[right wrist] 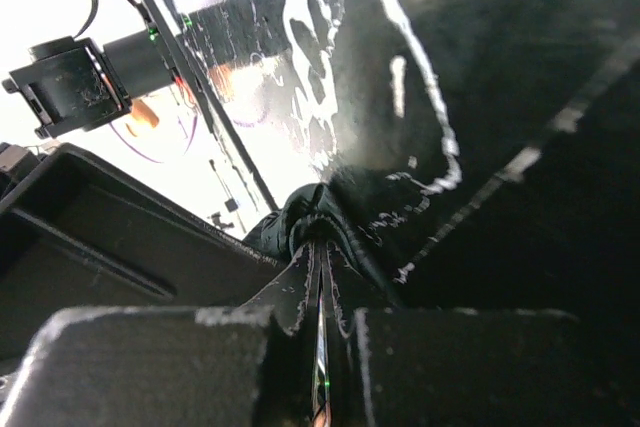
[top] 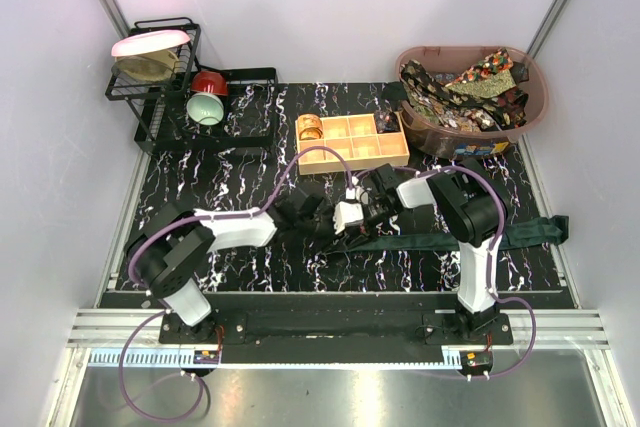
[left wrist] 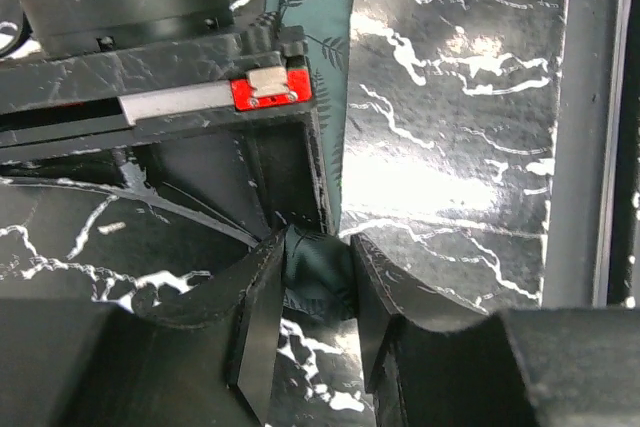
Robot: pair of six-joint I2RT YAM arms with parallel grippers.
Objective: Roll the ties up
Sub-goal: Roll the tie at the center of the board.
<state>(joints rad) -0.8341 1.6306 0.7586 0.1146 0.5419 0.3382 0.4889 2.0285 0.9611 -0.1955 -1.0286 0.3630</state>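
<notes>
The leaf-print dark green tie (top: 430, 241) lies flat across the black marbled table, its far end (top: 545, 228) at the right edge. Its near end is bunched into a small roll at the table's middle. My left gripper (top: 322, 224) is shut on that rolled end (left wrist: 318, 269), fabric squeezed between the fingers. My right gripper (top: 362, 209) meets it from the right and is shut on the same dark green fabric (right wrist: 300, 217), fingers pressed together. The other ties (top: 470, 87) lie heaped in the basket.
A tan wooden compartment box (top: 352, 142) stands just behind both grippers, one rolled item in its left cell. A brown oval basket (top: 535, 107) sits at the back right. A dish rack (top: 160, 67) with bowls stands at the back left.
</notes>
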